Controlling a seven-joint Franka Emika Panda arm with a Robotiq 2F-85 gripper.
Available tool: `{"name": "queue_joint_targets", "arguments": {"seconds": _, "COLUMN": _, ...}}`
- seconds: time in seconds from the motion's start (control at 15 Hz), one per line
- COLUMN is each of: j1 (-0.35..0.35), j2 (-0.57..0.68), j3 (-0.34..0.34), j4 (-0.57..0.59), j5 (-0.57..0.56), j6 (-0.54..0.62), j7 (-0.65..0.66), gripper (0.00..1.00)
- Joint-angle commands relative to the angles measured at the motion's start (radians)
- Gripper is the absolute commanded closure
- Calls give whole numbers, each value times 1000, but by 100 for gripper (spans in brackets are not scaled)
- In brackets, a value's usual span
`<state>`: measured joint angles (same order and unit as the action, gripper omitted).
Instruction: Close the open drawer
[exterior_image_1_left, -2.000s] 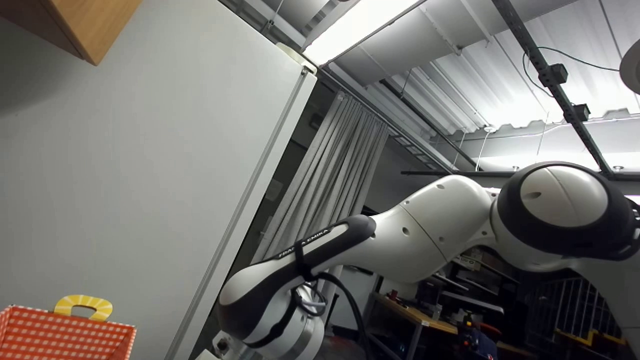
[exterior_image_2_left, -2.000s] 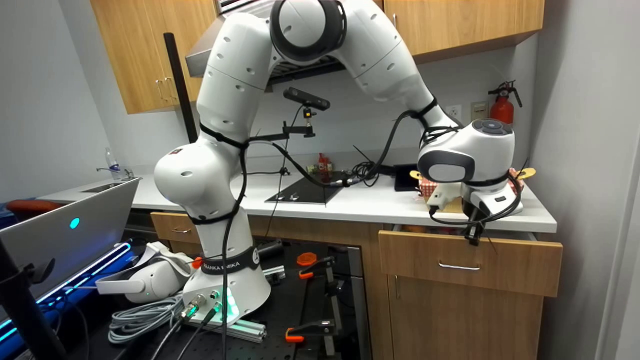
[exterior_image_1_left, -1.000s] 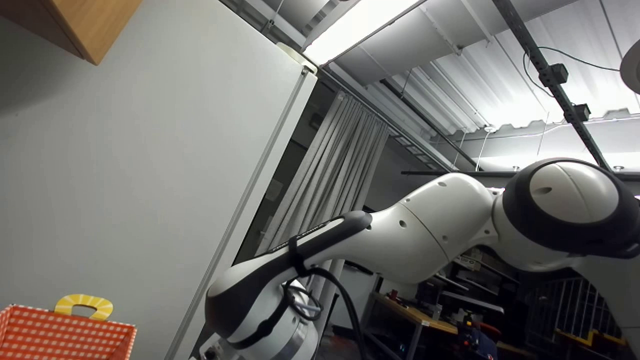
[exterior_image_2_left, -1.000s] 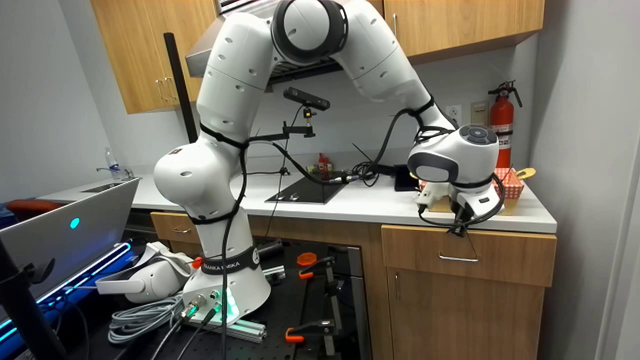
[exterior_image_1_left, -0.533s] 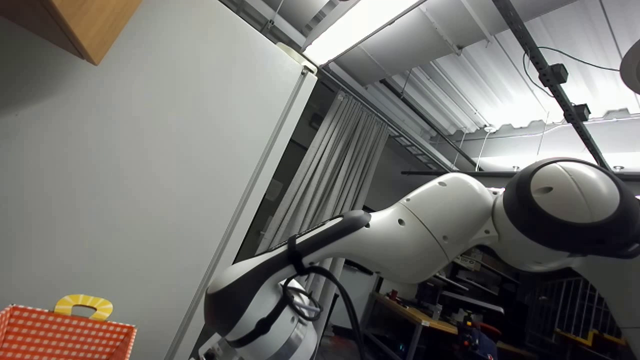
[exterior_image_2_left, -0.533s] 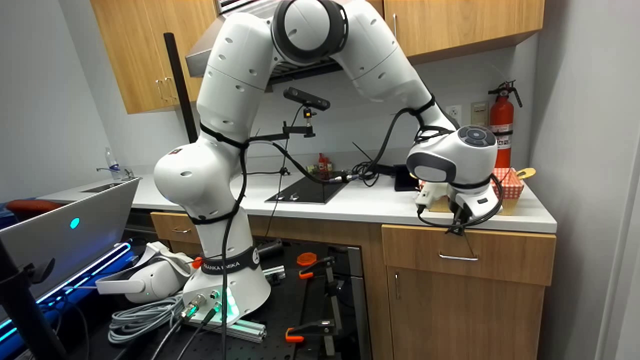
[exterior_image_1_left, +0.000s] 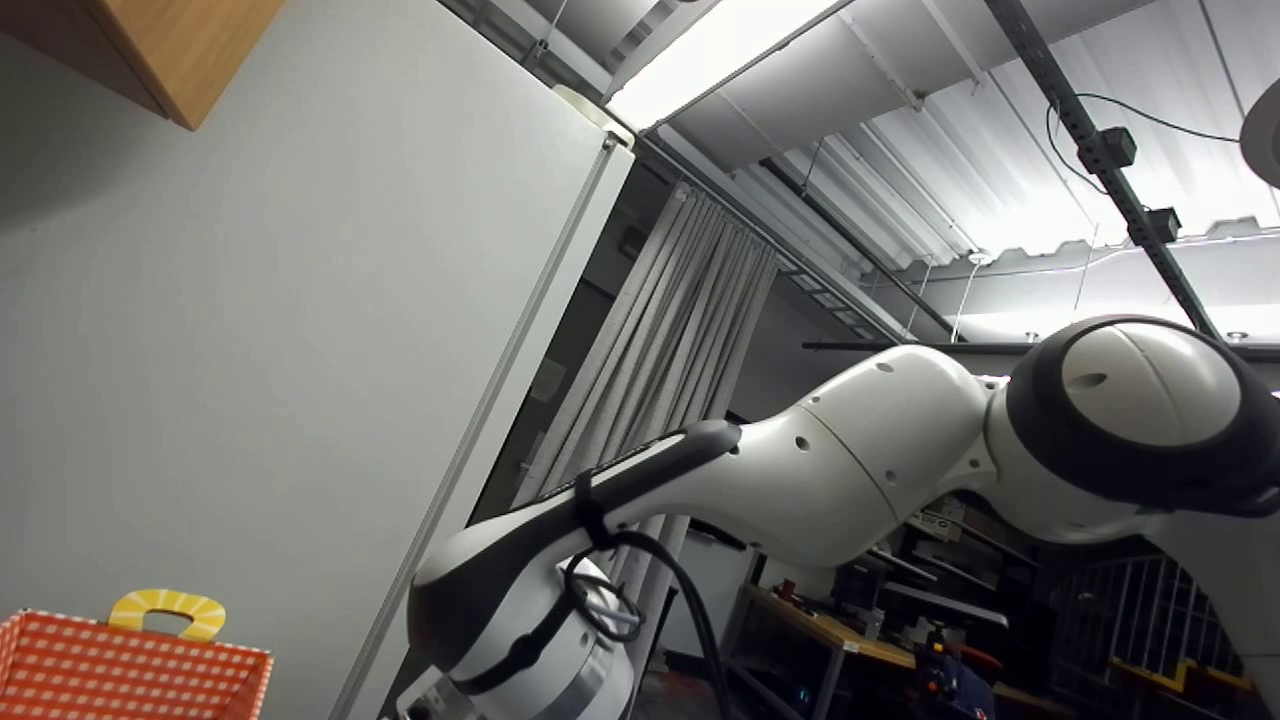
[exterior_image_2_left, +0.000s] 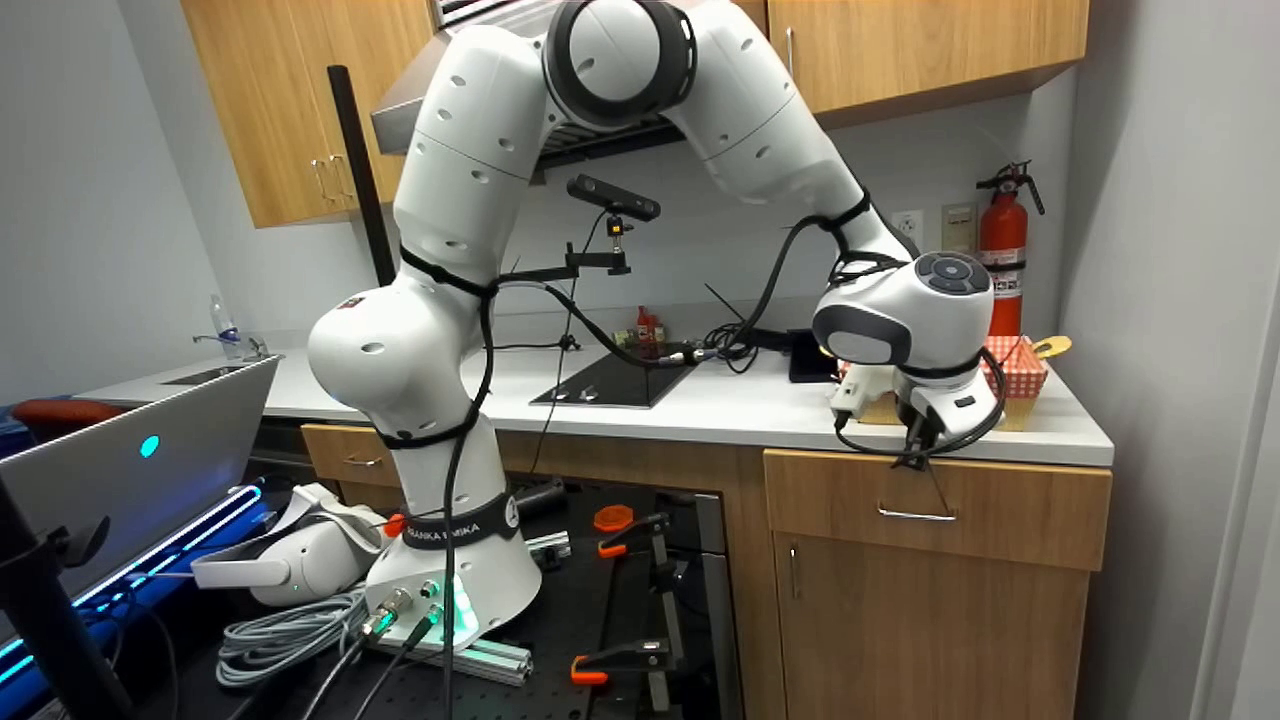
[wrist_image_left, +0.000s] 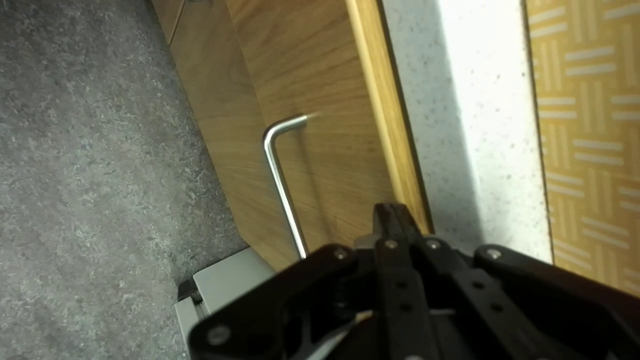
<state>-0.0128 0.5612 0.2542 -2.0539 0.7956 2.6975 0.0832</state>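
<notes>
The wooden drawer (exterior_image_2_left: 830, 495) under the counter's right end in an exterior view has its front up beneath the counter edge. No opening into it shows. Its front (wrist_image_left: 340, 160) and silver bar handle (wrist_image_left: 282, 185) also show in the wrist view; the handle is in the exterior view too (exterior_image_2_left: 916, 516). My gripper (wrist_image_left: 391, 207) is shut with nothing between its fingertips. They are at the drawer front's top edge, to the right of the handle in the wrist view. I cannot tell if they touch it. In an exterior view the gripper (exterior_image_2_left: 915, 462) is mostly hidden by the wrist and cables.
A red-checked basket (exterior_image_2_left: 1022, 370) stands on the white countertop (exterior_image_2_left: 720, 415) behind my wrist, also in an exterior view (exterior_image_1_left: 130, 665). A fire extinguisher (exterior_image_2_left: 1005, 260) is behind it. A wall (exterior_image_2_left: 1170, 300) rises on the right. A lower cabinet door (exterior_image_2_left: 930, 630) is below the drawer.
Two seconds ago the drawer stood open with its inside showing. Its front and my gripper have moved inward toward the counter, almost all by one second ago. Hardly anything moves since then.
</notes>
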Motion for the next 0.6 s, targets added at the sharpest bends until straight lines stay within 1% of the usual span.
{"name": "queue_joint_targets", "arguments": {"seconds": 0.0, "j1": 2, "j2": -32, "j3": 0, "j4": -18, "j5": 25, "j6": -33, "j7": -40, "gripper": 100}}
{"name": "queue_joint_targets", "arguments": {"seconds": 0.2, "j1": -1, "j2": -67, "j3": -18, "j4": -28, "j5": -8, "j6": -89, "j7": -56, "gripper": 100}}
{"name": "queue_joint_targets", "arguments": {"seconds": 0.53, "j1": -6, "j2": -125, "j3": -85, "j4": -1, "j5": -102, "j6": -248, "j7": -72, "gripper": 100}}
